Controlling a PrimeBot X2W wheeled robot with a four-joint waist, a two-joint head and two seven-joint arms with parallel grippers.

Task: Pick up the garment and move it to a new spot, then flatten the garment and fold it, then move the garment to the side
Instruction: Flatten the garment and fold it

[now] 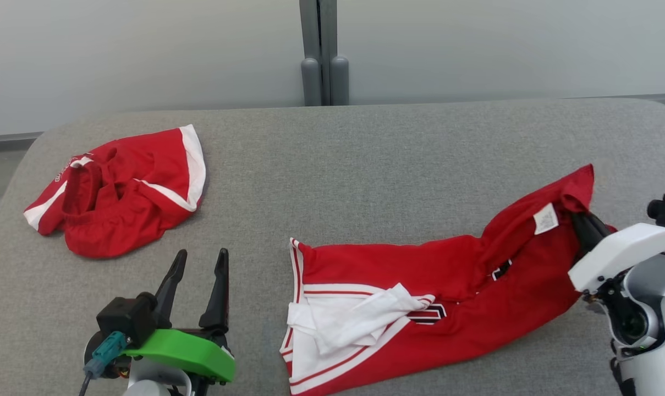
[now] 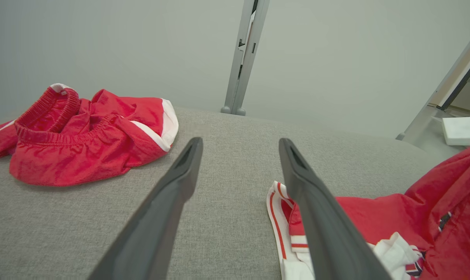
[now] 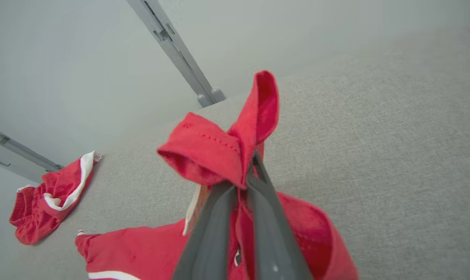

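The garment (image 1: 448, 286) is a red jersey with white and red trim, lying crumpled across the right half of the grey padded table (image 1: 365, 165). Its right end, with a white label, is lifted a little. My right gripper (image 1: 581, 221) is shut on that raised red edge; in the right wrist view the fabric (image 3: 203, 151) bunches over the closed fingertips of the gripper (image 3: 247, 175). My left gripper (image 1: 201, 256) hovers open and empty at the lower left, left of the garment's white hem. In the left wrist view, the garment (image 2: 433, 210) lies to the right of that gripper's (image 2: 240, 144) spread fingers.
A second red piece, shorts with white trim (image 1: 123, 192), lies crumpled at the table's far left (image 2: 87, 136) (image 3: 48, 202). A grey post (image 1: 324, 55) stands behind the table's back edge against a pale wall. A white box (image 2: 462, 130) sits beyond the table's right end.
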